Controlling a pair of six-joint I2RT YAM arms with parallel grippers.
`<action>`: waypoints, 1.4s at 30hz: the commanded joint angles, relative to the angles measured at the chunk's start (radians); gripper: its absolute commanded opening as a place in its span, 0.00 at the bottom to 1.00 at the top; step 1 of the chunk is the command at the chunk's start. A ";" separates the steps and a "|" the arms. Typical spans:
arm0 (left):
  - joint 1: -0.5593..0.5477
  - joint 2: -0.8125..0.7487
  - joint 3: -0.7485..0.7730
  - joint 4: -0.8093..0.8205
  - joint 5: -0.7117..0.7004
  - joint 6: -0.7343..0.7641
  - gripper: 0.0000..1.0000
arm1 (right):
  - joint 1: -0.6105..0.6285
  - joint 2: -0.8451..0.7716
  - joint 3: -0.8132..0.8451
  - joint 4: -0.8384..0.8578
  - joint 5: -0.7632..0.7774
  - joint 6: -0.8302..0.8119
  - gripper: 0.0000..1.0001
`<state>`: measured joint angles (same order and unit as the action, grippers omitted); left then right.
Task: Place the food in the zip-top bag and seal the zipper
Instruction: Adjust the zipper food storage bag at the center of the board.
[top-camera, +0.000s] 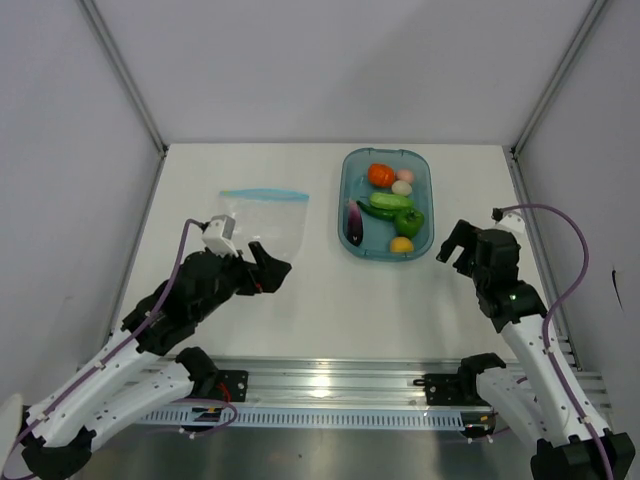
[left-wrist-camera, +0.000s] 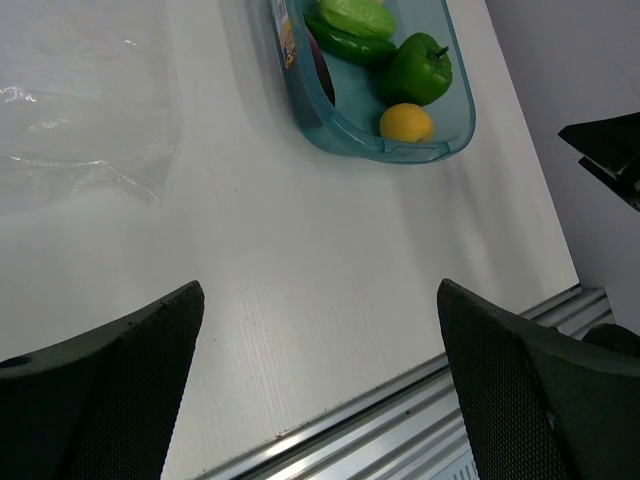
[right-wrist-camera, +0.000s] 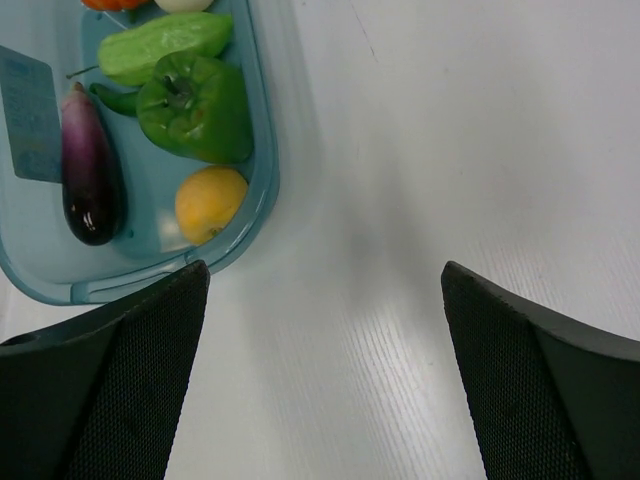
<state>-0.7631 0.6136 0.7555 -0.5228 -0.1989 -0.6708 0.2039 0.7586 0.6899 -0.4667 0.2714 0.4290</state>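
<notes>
The clear zip-top bag (top-camera: 268, 222) lies flat at centre left, its light-blue zipper (top-camera: 263, 193) along the far edge, and it looks empty. The food sits in a teal tray (top-camera: 347, 190): tomato (top-camera: 380, 175), egg (top-camera: 404, 177), cucumber (top-camera: 388, 201), pepper (top-camera: 408, 221), eggplant (top-camera: 354, 222), lemon (top-camera: 402, 244). My left gripper (top-camera: 272, 270) is open and empty just near the bag's near right corner (left-wrist-camera: 80, 110). My right gripper (top-camera: 450, 245) is open and empty right of the tray's near end, close to the lemon (right-wrist-camera: 210, 203).
A metal rail (top-camera: 330, 385) runs along the table's near edge. Grey walls close in the left, right and back. The tray's near rim (right-wrist-camera: 262, 190) lies just ahead-left of my right fingers.
</notes>
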 joint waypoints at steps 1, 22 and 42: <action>-0.004 -0.014 -0.010 0.040 -0.014 0.022 0.99 | 0.002 -0.002 0.031 0.002 -0.008 0.005 0.99; 0.202 0.769 0.585 -0.278 -0.257 -0.150 0.99 | 0.012 0.123 0.232 -0.153 -0.179 0.034 0.99; 0.251 1.160 0.596 -0.072 -0.103 -0.157 0.97 | 0.019 0.041 0.220 -0.170 -0.213 -0.038 0.99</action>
<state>-0.5247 1.7630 1.3209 -0.6285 -0.3119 -0.8066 0.2188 0.8299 0.8726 -0.6331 0.0689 0.4114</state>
